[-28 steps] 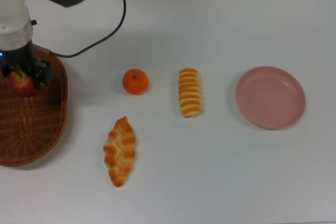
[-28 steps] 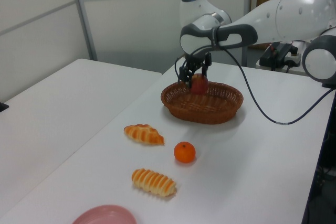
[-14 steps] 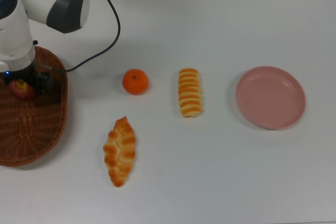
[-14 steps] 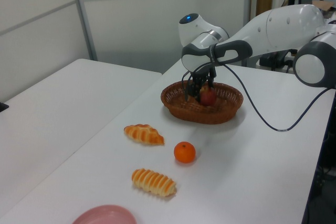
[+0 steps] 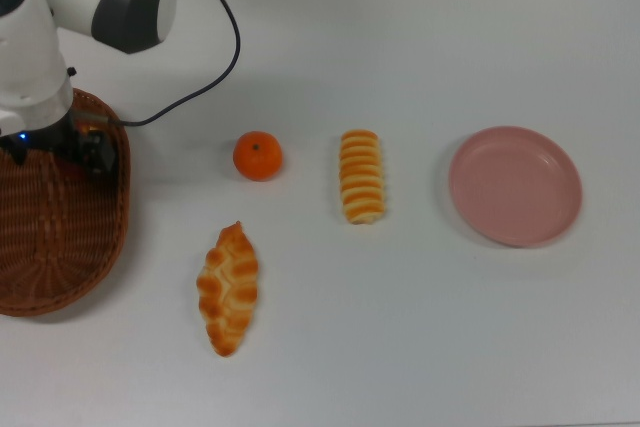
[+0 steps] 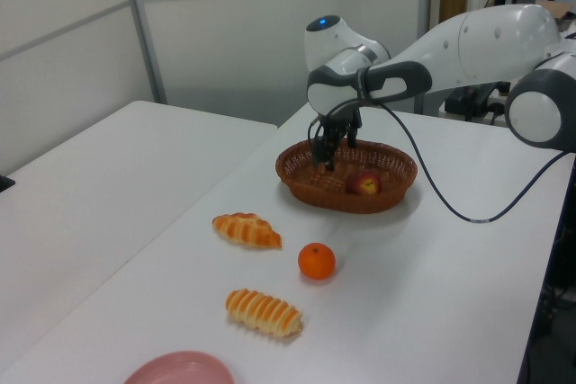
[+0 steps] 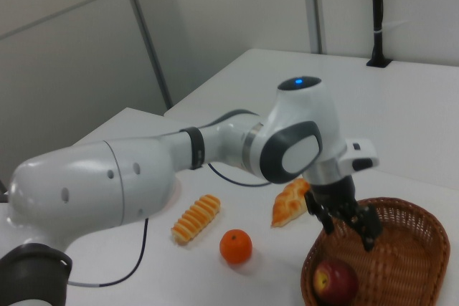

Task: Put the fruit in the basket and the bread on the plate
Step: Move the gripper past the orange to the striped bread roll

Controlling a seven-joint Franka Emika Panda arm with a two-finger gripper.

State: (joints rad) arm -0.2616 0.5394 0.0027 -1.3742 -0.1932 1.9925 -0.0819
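Apple: lying loose inside the wicker basket, dark red with a yellowish patch, apart from the gripper. In the top view the apple is not visible; the arm's white wrist covers that part of the basket. The basket itself is cut off by the top view's left edge, and by the bottom edge of the right view.

Gripper: empty, fingers spread, hanging over the basket's interior above the woven floor. In the top view only its dark body shows at the basket rim, under the wrist.

Mandarin: bright orange, round, smooth, on the bare tabletop between the basket and the ridged loaf. Near both, touching neither.

Ridged loaf: golden-brown, elongated, pale cross stripes, lying about mid-tabletop. Braided loaf: knobbly, pointed at both ends, lying nearer the top view's bottom edge, just beside the basket's outer curve but clear of it.

Plate: pale pink, round, shallow, raised rim, nothing on it, well apart from the loaves toward the top view's right. In the left view only its upper arc shows at the bottom edge.

A black cable trails across the tabletop from the arm. Open white surface lies around every item, widest along the top view's bottom edge and right edge.
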